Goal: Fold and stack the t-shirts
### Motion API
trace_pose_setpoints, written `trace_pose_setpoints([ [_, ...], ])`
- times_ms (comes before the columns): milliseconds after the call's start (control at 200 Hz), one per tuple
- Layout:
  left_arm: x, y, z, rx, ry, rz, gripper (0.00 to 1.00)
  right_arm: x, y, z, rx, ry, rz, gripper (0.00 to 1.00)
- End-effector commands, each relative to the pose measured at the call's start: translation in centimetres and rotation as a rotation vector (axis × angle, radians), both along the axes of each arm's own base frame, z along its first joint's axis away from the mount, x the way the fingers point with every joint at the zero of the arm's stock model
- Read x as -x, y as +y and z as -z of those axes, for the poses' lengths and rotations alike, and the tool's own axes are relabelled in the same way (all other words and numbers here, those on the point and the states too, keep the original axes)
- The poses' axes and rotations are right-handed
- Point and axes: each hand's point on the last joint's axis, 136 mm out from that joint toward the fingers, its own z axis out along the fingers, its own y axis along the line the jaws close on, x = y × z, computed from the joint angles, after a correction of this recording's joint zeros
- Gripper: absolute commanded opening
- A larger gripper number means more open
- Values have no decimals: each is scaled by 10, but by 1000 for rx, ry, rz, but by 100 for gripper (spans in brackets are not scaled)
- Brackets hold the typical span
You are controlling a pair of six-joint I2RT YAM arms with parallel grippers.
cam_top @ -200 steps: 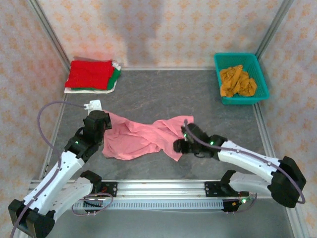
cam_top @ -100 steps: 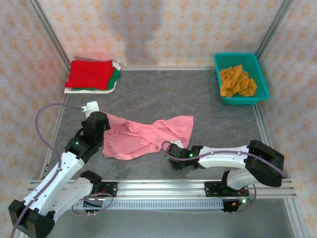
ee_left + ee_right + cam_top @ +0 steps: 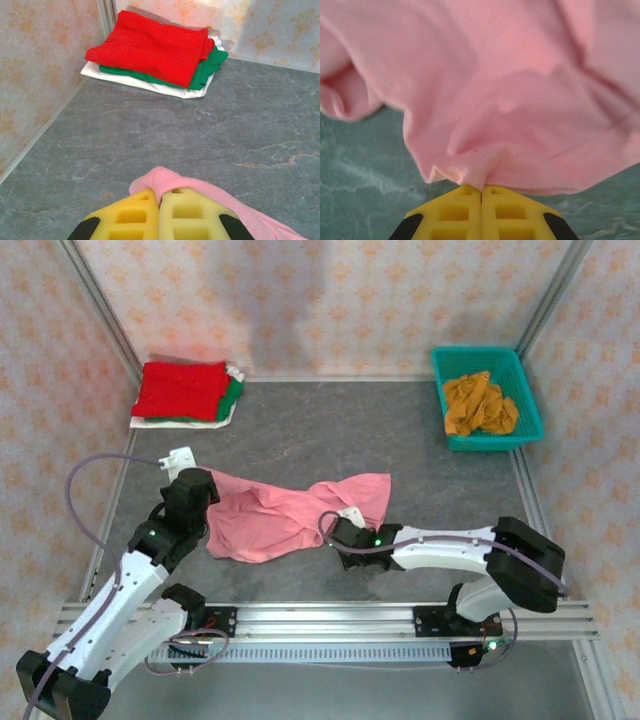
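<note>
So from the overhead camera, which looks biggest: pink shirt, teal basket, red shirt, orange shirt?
1. pink shirt, spread out and nearest
2. teal basket
3. red shirt
4. orange shirt
Red and orange look close; the orange one is crumpled.

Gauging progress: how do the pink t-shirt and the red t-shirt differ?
The pink t-shirt lies crumpled mid-table; the red t-shirt is folded flat. The pink t-shirt is pinched by the left gripper and right gripper; the red t-shirt sits untouched atop the green t-shirt. Both are plain cloth.
</note>
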Motion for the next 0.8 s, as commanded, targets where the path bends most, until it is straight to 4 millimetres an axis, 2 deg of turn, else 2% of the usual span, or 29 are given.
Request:
trace_pose_setpoints([
  [0,2,8,-29,-12,-69,-29,0,-22,-10,-50,-42,-137,34,0],
  [75,3,7,-44,-6,-96,-15,0,-26,-13,-76,-92,-182,26,0],
  [145,7,9,-64,-10,-133,-10,0,-28,-19,-116,-157,-254,18,0],
  [225,14,9,-97,-8,-211,19,0,-30,-29,-162,-209,-348,22,0],
  [345,26,-8,-153,15,-357,171,0,-28,-41,-233,-299,-487,-9,0],
  [425,37,-18,-185,27,-412,257,0,-24,-49,-272,-328,-557,-37,0],
  [696,90,-24,-282,-16,-566,417,0,-7,-75,-371,-436,-759,-55,0],
  [796,106,-25,-317,-32,-612,458,0,-3,-83,-398,-467,-815,-43,0],
])
